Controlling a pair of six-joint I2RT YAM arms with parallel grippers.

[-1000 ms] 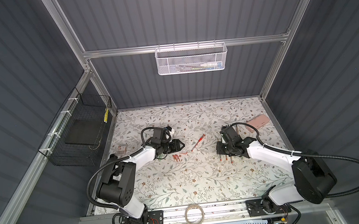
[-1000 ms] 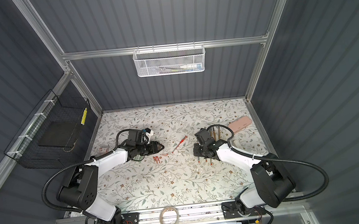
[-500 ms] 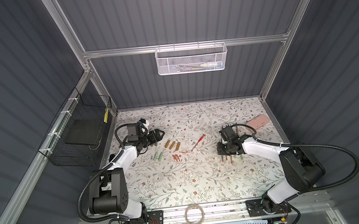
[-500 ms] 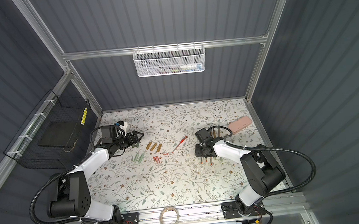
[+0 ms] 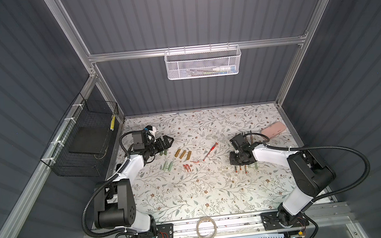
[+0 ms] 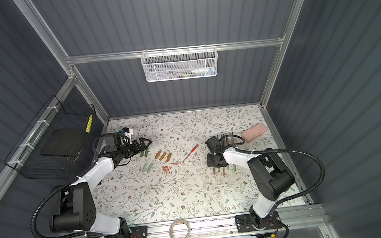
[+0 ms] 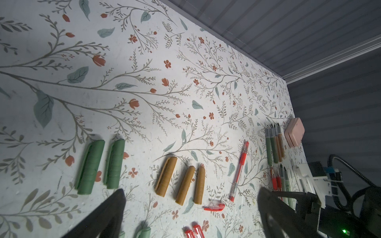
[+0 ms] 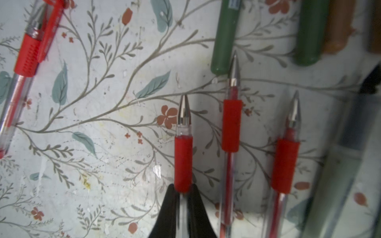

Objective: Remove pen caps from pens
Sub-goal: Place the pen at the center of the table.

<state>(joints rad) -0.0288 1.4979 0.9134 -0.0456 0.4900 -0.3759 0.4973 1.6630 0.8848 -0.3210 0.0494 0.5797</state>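
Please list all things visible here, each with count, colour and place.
table: one, floral, below all
dark caps: two, dark green, left part
brown caps: three, golden-brown, beside them
pale caps: two or more, pale green, left part
red caps: three, red, centre
capped pen: one, clear-red, centre
uncapped pens: several, mixed, right part
case: one, pink, far right
mesh basket: one, white, back rail
wire basket: one, black, left wall
ring: one, pale, front rail
left claw: black, open, near dark caps
right claw: black, shut on red-grip pen
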